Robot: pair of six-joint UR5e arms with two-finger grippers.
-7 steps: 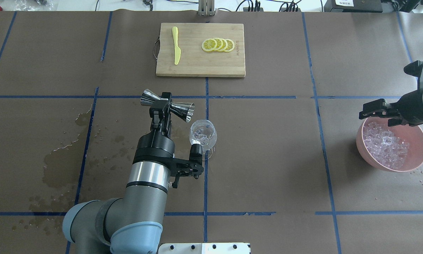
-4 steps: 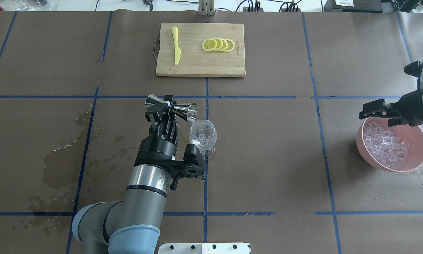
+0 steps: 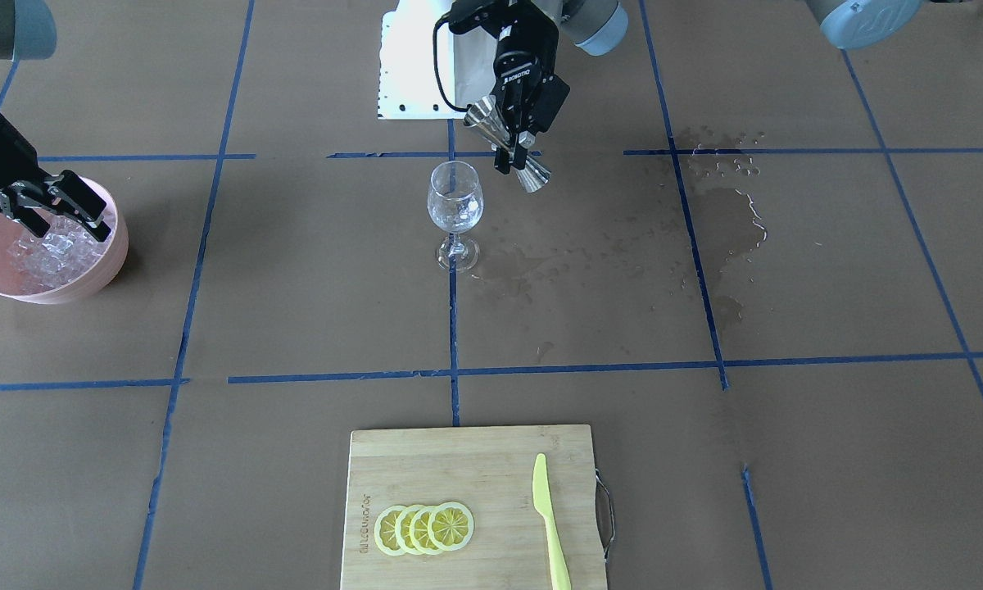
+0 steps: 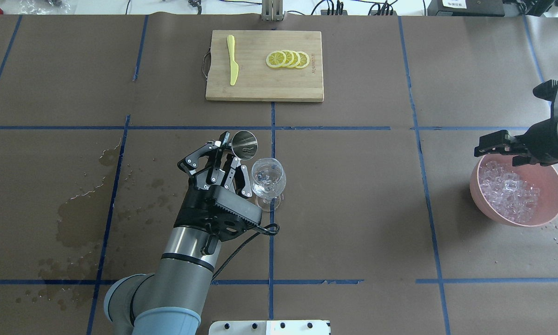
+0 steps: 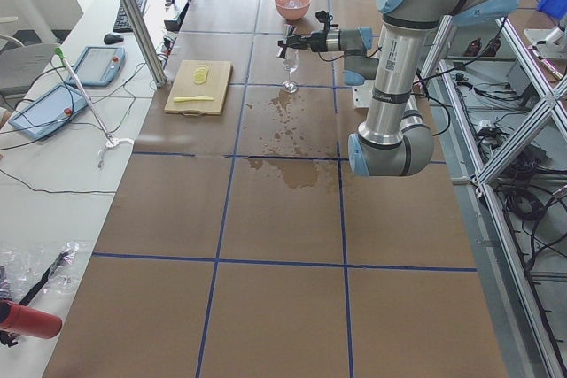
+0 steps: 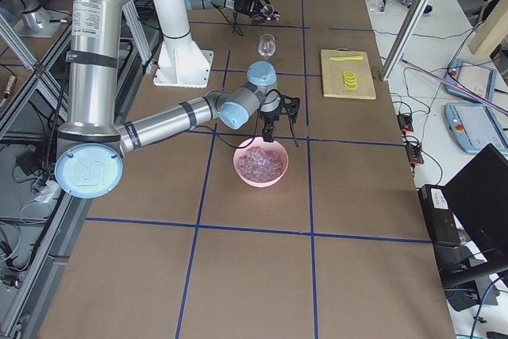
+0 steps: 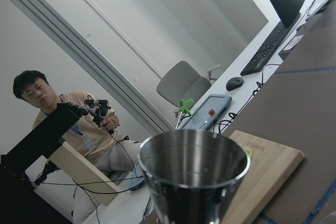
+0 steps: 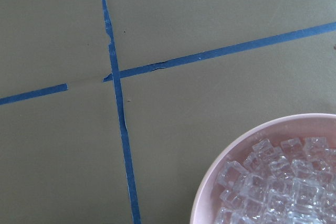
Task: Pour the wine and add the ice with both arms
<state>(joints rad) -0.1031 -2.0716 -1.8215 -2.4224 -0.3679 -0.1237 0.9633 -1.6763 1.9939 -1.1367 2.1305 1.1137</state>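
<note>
My left gripper (image 4: 230, 149) is shut on a steel jigger (image 4: 244, 144), held just left of and behind a clear stemmed wine glass (image 4: 268, 179) that stands upright. From across the table the jigger (image 3: 532, 176) hangs tilted beside the glass (image 3: 455, 205). In the left wrist view its open cup (image 7: 194, 171) fills the foreground. Wine shows as dark wet marks (image 4: 79, 218) on the brown paper to the left. The ice (image 4: 511, 193) is heaped in a pink bowl (image 4: 555, 204) at the right. My right gripper (image 4: 493, 149) hovers open over the bowl's left rim (image 8: 220, 171).
A bamboo cutting board (image 4: 265, 88) lies at the far middle, carrying lemon slices (image 4: 288, 59) and a yellow knife (image 4: 233, 60). Blue tape lines grid the paper. A seated person (image 7: 63, 129) appears beyond the table in the left wrist view.
My left wrist has rolled and shifted slightly right, turning the jigger from lying sideways with its mouth toward the glass to mouth upward. The right arm has not moved.
</note>
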